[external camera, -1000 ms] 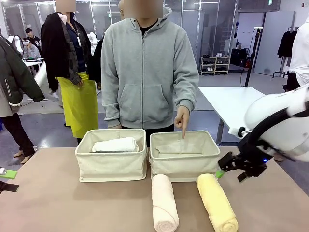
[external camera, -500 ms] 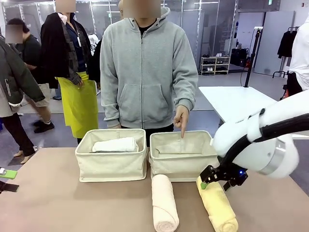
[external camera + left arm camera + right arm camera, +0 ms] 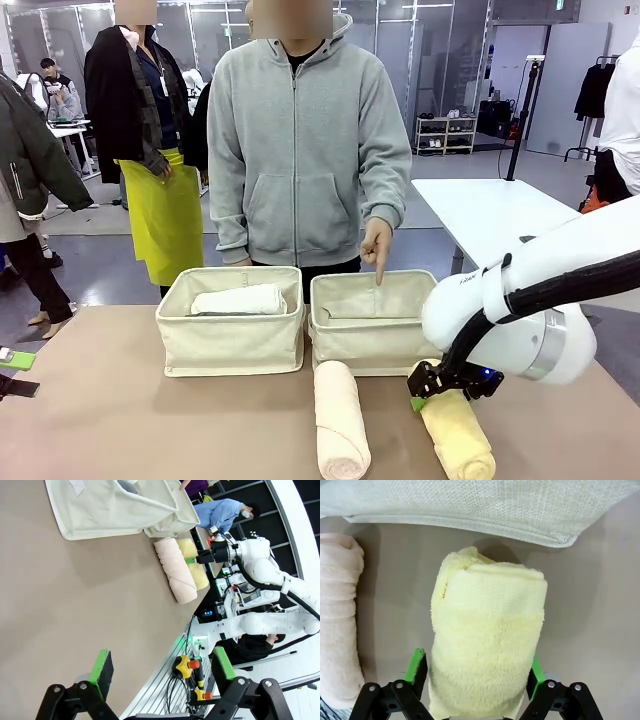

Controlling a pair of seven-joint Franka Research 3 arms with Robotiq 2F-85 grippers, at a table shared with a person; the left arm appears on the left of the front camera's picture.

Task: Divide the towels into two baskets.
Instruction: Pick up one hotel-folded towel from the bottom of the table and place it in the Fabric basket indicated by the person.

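Note:
A yellow towel [image 3: 458, 435] lies on the table in front of the right basket [image 3: 365, 345]. My right gripper [image 3: 430, 392] is down over its far end. In the right wrist view the green pads [image 3: 418, 666] are on either side of the yellow towel [image 3: 485, 645]. A pale peach towel [image 3: 340, 420] lies beside it, to the left. The left basket [image 3: 230, 345] holds a white towel [image 3: 240, 298]. The person's hand [image 3: 377, 250] points a finger down into the right basket. My left gripper [image 3: 160, 667] hangs open over bare table at the left edge, with nothing in it.
The two baskets stand side by side at the far middle of the brown table [image 3: 120, 420]. The person stands right behind them. A white table [image 3: 480, 215] stands at the back right, and other people stand at the back left.
My right arm swung in from the right and came down onto the yellow towel's far end, and its fingers are closing in on it. The person's pointing hand has stayed still.

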